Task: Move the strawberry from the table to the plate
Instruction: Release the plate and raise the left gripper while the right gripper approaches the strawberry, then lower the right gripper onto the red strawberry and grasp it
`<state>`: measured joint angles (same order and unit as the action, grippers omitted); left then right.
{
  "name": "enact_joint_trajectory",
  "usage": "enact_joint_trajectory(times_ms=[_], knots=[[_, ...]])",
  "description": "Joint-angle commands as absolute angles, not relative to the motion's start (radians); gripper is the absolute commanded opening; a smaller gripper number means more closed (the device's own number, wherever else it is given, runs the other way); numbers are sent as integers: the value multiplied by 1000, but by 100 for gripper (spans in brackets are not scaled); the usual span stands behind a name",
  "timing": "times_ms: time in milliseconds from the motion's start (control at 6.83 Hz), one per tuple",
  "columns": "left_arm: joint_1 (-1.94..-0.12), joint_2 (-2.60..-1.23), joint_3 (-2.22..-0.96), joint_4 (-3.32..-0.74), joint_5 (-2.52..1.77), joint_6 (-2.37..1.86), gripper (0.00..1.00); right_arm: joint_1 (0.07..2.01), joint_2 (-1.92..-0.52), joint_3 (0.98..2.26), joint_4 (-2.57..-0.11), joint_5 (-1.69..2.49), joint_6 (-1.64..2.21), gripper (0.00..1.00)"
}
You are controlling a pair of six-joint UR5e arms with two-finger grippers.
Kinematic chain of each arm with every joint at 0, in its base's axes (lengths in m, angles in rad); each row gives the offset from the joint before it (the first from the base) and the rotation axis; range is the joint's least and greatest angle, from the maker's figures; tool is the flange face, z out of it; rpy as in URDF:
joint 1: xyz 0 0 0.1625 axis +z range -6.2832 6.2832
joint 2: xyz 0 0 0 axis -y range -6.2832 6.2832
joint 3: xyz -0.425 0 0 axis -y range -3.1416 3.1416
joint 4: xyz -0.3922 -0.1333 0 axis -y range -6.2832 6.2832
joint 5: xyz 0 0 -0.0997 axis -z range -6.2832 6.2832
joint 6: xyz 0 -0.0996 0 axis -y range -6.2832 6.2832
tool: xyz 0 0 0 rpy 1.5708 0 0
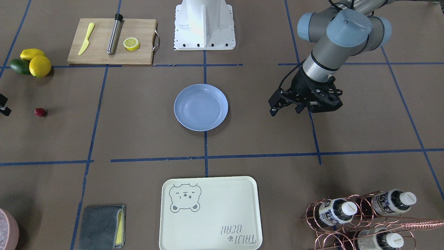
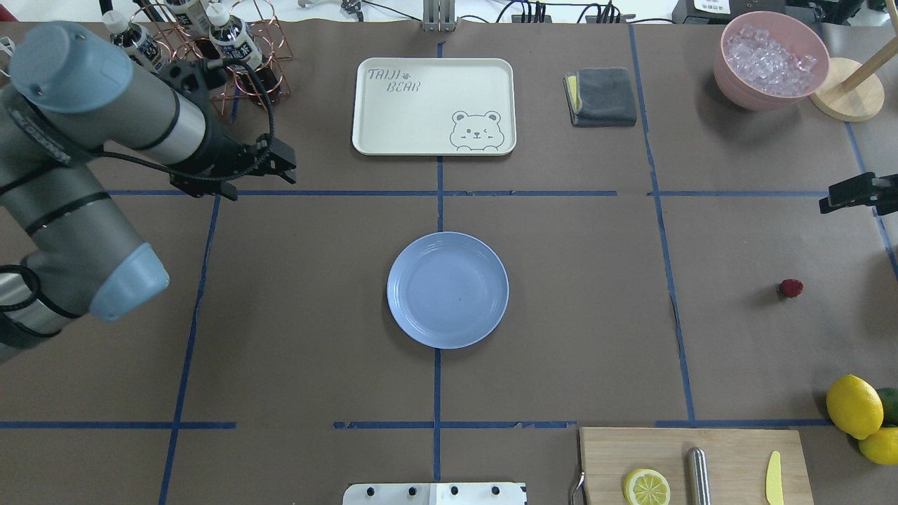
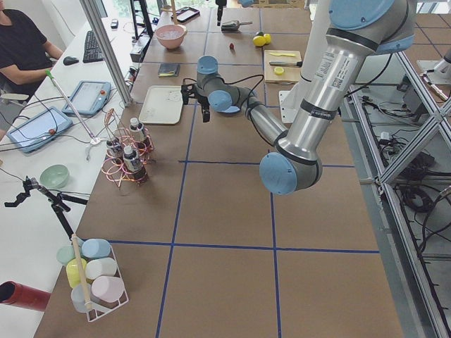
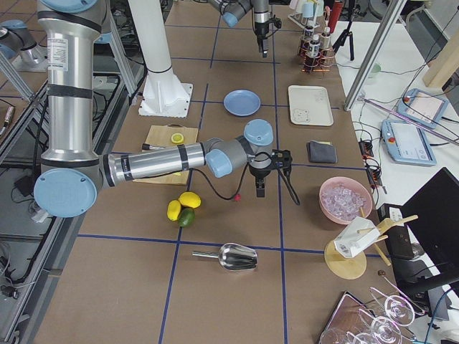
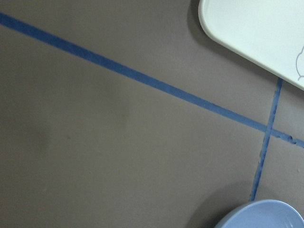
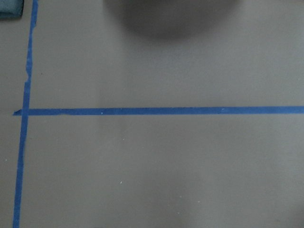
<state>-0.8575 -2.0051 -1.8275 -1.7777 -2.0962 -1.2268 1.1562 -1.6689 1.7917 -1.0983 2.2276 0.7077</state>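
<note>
On the robot's right half of the table (image 2: 596, 315), locate the strawberry (image 2: 791, 288), resting directly on the surface and well apart from the plate (image 2: 396, 280) on the centre tape line, between two crossings. Note nothing on the plate; judge the transfer as not yet begun.

Assign the pick to the right pincer (image 2: 826, 202), the nearer of the two. Rule out the left pincer (image 1: 286, 108), hanging beyond the plate on the opposite half, well apart from the strawberry.

From the right pincer, find the strawberry offset toward the table centre and, in the overhead view, toward the robot's base. Expect no guidance from the right wrist view: only bare table and tape lines there, no strawberry in its field. Plan a move inward and down before any closing.

Read the left pincer's jaws as apart, holding nothing. Treat the right pincer's jaws as apart too, though cut off at the frame edge in the overhead and front views.

Take the strawberry's long axis as lying roughly across the table, along the line toward the plate, with the darker green end seemingly on the plate side. Regard this as tentative, given the small size in every view. Set the jaws across the short axis, square to that line. Beware of rolling if nudged by one finger first.
</note>
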Motion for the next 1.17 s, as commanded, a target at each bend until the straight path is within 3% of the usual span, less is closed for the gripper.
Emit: enact_joint_trajectory(times_ms=[0,293,1024], knots=[[-980,-1979,-1890,-1660,-2097,-1048,100,1028,-1729,1734,-916,2149,818,100],[-986,-1956,-1888,-1657,-2097,-986,100,927,-1727,1646,-766,2090,909,100],[-985,-1957,-1885,-1657,-2097,-988,100,879,-1747,1646,-755,2062,948,99]])
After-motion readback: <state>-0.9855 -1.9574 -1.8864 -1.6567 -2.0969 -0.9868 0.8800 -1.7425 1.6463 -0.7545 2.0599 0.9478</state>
